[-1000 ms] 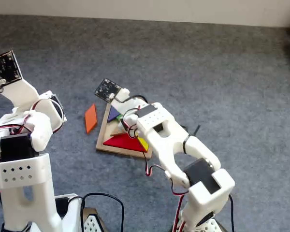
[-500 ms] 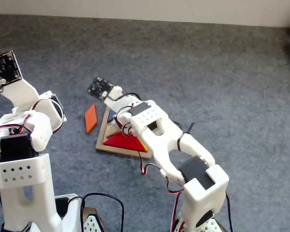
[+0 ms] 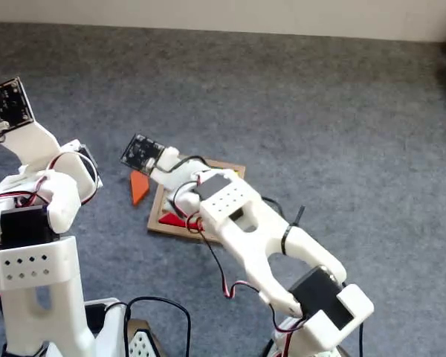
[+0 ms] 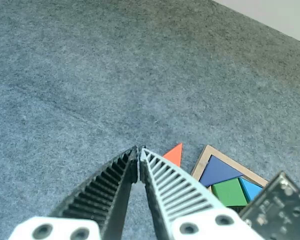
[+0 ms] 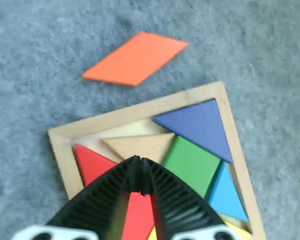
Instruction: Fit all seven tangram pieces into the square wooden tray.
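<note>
Right gripper (image 5: pixel 140 176) now sits further frame-left over tray (image 5: pixel 140 109), fingers together and empty; descending shut risks pressing on pieces in tray.

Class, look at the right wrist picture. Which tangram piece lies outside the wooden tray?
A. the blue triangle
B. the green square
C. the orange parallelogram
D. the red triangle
C: the orange parallelogram lies flat beside the tray, apart from its rim, while the other pieces sit inside it.
</note>
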